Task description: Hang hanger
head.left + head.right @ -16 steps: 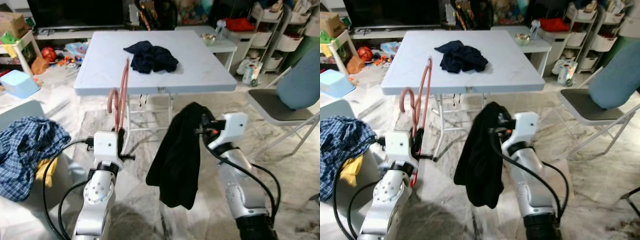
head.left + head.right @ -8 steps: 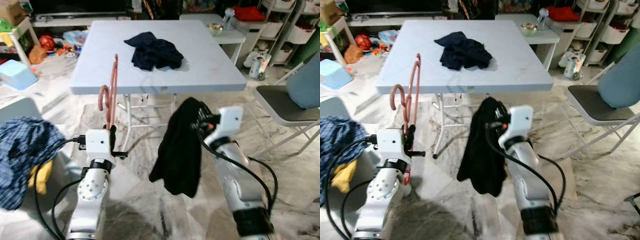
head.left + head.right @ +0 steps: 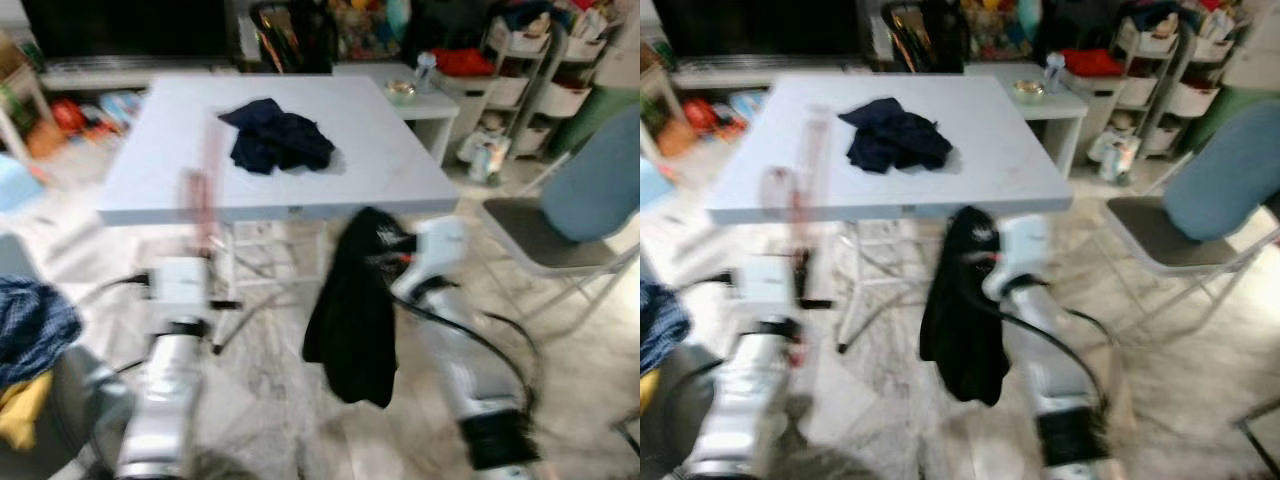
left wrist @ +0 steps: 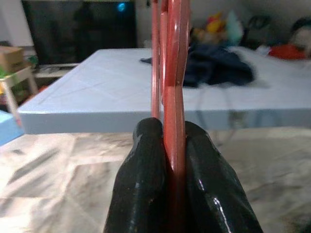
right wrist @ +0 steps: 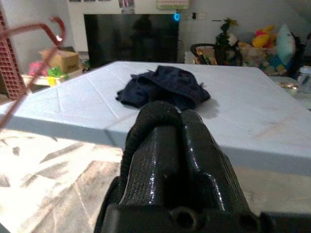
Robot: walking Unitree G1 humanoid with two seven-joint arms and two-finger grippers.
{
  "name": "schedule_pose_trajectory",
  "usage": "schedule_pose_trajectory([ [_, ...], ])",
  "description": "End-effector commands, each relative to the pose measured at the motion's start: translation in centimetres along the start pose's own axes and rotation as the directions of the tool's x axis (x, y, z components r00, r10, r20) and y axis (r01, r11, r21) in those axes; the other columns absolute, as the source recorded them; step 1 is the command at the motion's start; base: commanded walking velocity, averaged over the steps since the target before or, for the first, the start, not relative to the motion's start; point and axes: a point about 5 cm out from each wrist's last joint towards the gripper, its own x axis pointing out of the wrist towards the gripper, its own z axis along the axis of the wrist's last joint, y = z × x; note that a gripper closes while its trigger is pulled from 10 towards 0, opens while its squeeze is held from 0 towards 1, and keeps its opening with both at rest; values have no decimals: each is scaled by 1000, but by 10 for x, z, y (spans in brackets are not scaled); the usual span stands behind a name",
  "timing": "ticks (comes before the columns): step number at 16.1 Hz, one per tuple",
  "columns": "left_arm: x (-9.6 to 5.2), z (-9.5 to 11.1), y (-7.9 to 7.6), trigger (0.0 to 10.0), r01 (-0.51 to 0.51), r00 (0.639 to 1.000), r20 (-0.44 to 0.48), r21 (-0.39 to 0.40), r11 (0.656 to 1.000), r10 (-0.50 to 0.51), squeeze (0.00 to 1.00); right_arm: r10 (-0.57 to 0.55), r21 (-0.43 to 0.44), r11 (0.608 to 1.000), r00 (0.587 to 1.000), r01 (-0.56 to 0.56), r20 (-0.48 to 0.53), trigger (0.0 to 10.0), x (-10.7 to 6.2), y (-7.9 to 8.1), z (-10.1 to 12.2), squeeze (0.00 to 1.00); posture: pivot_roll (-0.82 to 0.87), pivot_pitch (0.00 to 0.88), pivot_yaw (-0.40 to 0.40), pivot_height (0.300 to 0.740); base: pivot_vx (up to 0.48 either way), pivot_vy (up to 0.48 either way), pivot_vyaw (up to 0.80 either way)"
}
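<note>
Both head views are blurred. Left gripper (image 4: 174, 160), fingers clamped on the pink hanger (image 4: 171, 73), holds it upright before the near edge of the counter (image 3: 150, 170). Right gripper (image 5: 167, 121), fingers pressed together on a black garment (image 3: 355, 310), carries it draped and hanging free in front of the counter, beside the hanger. A dark cloth (image 3: 272, 138) lies crumpled on the counter top. A chair (image 3: 560, 220) stands to the right; a plaid cloth (image 3: 35, 325) lies at far left.
</note>
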Motion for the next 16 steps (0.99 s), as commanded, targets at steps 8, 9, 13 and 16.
schedule_pose_trajectory([
  [8,7,6,-8,10000,13,1000,11,-6,1000,-13,0,-61,-19,998,995,63,75,10000,10,-20,20,0,-33,0,-61,740,436,0,0],
  [9,8,6,-9,10000,12,1000,12,1,1000,-12,0,-58,-25,998,995,60,77,10000,11,-20,20,0,-33,0,-62,740,435,0,0],
  [13,8,5,-9,10000,6,1000,2,4,1000,-6,0,-50,-44,998,996,53,73,10000,9,-17,16,0,-35,0,-60,740,435,0,0],
  [16,10,7,-11,10000,4,1000,9,1,1000,-4,0,-46,-38,998,996,49,76,10000,10,-16,15,0,-38,0,-59,740,435,0,0],
])
